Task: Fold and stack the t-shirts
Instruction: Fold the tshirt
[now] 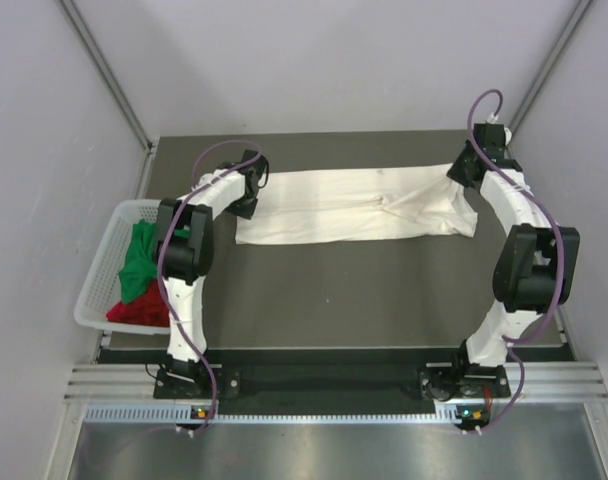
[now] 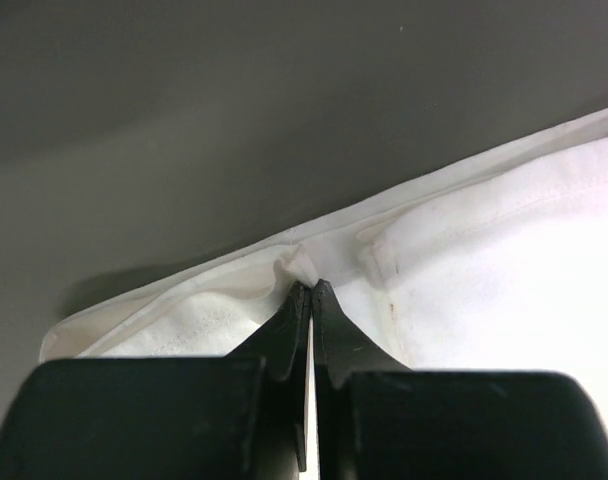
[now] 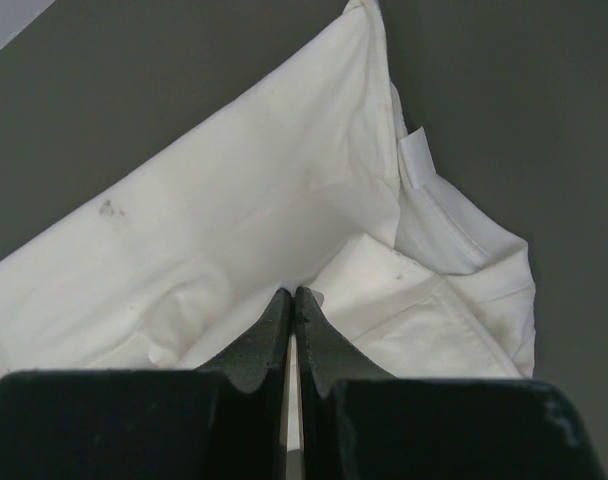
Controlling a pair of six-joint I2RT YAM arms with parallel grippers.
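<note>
Dark tabletop [image 1: 334,290] carries the cream-white t-shirt [image 1: 334,205] laid out long, its right end rumpled and partly lifted; left gripper [image 2: 310,288] and right gripper [image 3: 291,293] each clamp an end. Thin pinches could slip, dropping an edge and skewing the fold.

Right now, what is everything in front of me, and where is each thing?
table: one, dark grey, under everything.
mesh basket: one, white, table's left edge.
cream-white t-shirt: one, cream-white, stretched across the table's far half.
green t-shirt: one, green, bunched in the mesh basket.
red t-shirt: one, red, mesh basket's near end.
left arm, right arm: two, white and black, near edge.
left tool, right tool: two, black, each shut on one end of the cream-white t-shirt.
</note>
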